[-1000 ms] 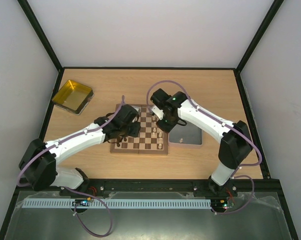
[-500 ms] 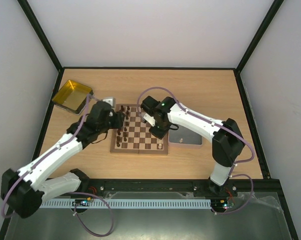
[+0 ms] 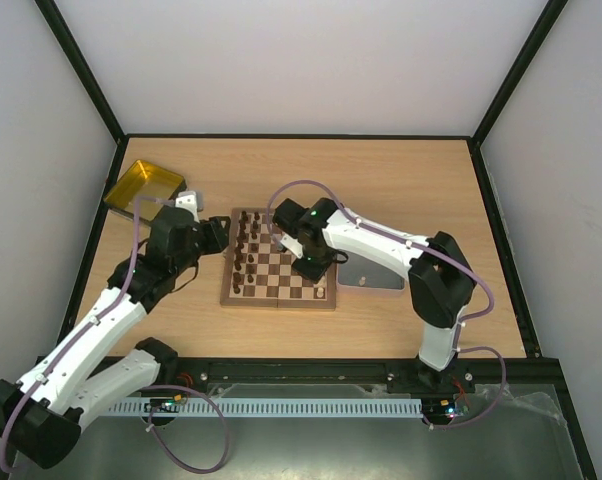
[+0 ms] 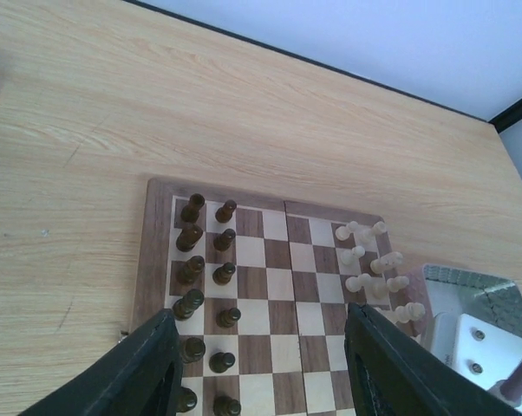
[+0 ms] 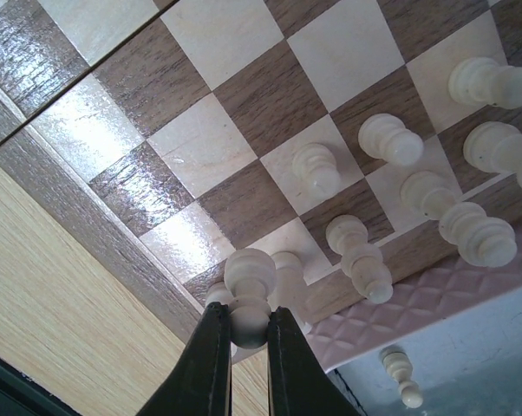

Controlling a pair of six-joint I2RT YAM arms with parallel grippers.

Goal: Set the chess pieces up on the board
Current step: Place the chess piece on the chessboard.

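The board (image 3: 281, 285) lies mid-table. Dark chess pieces (image 3: 243, 256) stand in two columns on its left side and also show in the left wrist view (image 4: 192, 264). Pale pieces (image 4: 369, 260) stand along its right side. My left gripper (image 3: 215, 234) is open and empty, just off the board's left rim, its fingers (image 4: 148, 373) framing the board (image 4: 278, 286). My right gripper (image 3: 310, 262) is shut on a pale piece (image 5: 251, 295), held upright just above a corner square of the board (image 5: 200, 147) beside other pale pieces (image 5: 365, 256).
A grey metal tray (image 3: 373, 270) touches the board's right side; one pale piece (image 5: 400, 374) lies in this tray (image 5: 486, 347). A yellow tray (image 3: 144, 192) sits at the far left. Black frame posts stand around the table.
My left arm has pulled back left off the board to beside its rim. My right gripper has moved left and nearer, from the tray side to over the board.
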